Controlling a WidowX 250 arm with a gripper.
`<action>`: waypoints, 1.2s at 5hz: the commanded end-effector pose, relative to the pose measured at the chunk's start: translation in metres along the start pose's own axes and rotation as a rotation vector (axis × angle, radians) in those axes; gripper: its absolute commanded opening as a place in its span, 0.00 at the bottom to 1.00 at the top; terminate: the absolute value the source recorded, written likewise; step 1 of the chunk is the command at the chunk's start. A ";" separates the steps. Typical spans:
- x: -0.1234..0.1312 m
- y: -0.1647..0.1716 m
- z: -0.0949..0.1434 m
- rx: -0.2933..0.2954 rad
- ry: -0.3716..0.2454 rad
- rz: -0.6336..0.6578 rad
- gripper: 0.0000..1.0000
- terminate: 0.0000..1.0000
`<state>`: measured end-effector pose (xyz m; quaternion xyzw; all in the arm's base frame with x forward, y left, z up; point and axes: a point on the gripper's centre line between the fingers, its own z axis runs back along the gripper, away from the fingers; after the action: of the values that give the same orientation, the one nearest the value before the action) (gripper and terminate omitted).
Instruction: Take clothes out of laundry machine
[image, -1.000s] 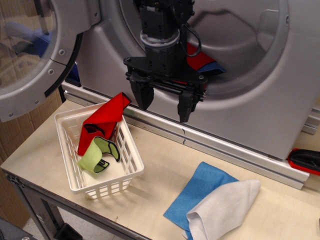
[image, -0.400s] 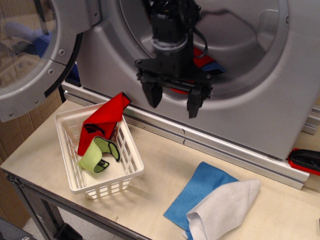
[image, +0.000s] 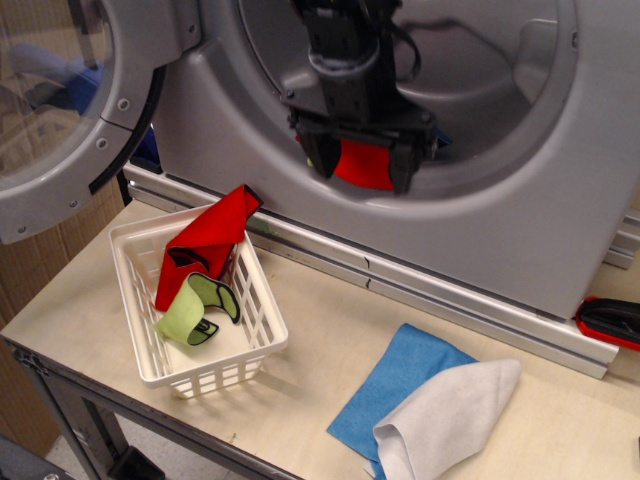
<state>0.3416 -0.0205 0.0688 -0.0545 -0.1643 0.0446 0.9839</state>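
Red cloth (image: 364, 165) sits at the lower lip of the washer (image: 480, 230) drum mouth, upper centre of frame, with a sliver of blue cloth (image: 440, 140) just behind it to the right. The hand (image: 362, 172) hangs over the lip, fingers apart, straddling the red cloth; whether the pads touch it, cannot tell. Step in hand looks like the reach for another piece. One red piece (image: 205, 243) and a lime-green piece (image: 196, 311) already lie in the white basket (image: 225, 372) at lower left on the desk (image: 330, 330). Next move likely calls for pinching the red cloth, lifting it clear of the lip, then carrying it left and down over the basket. Washer door (image: 60, 110) stands open at upper left.
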 end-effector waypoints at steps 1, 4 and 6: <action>0.049 -0.004 0.016 -0.003 -0.152 0.041 1.00 0.00; 0.069 -0.007 -0.014 0.004 -0.243 0.010 1.00 0.00; 0.060 0.004 -0.044 0.014 -0.005 0.010 1.00 0.00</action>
<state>0.4097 -0.0175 0.0351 -0.0478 -0.1520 0.0511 0.9859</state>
